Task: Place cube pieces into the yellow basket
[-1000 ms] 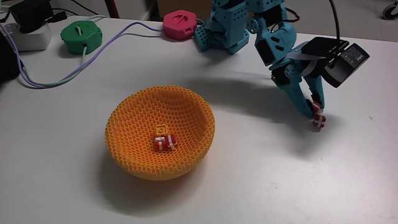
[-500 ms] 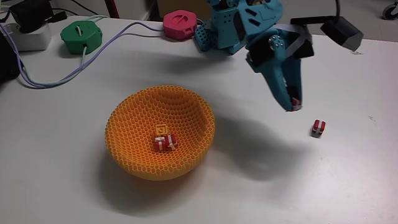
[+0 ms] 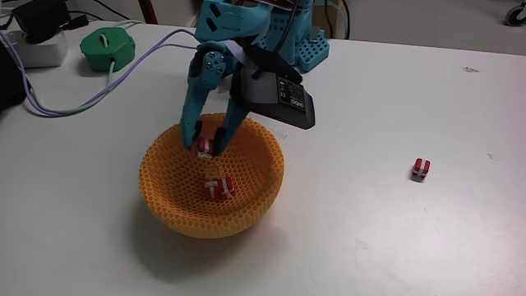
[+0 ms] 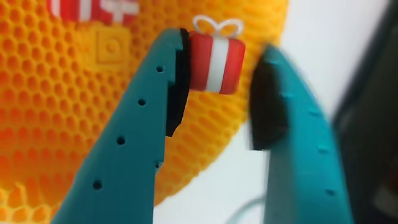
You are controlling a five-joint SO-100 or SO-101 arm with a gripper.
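**A:** How far along are you?

**B:** Look at your yellow basket point(image 3: 177, 205): two red cubes with white bands point(image 3: 219, 188) lie on its floor, and a yellow-orange cube point(image 3: 214, 170) sits just behind them. Three are in.

**A:** And the gripper point(image 3: 204, 149)?

**B:** It hangs over the basket's inner wall with a fourth cube, the red banded piece point(image 4: 215, 61), at its tips. In the wrist view that piece touches the left finger point(image 4: 176, 87), while there's a gap to the right finger point(image 4: 267, 102), which is blurred. So your jaws look parted, and the piece seems to be in the middle of being let go above the basket.

**A:** What's left?

**B:** One more red cube point(image 3: 421, 168) sits on the white table point(image 3: 370, 238), well apart from the basket, to its right in the fixed view. By my reckoning, you fetch that next.
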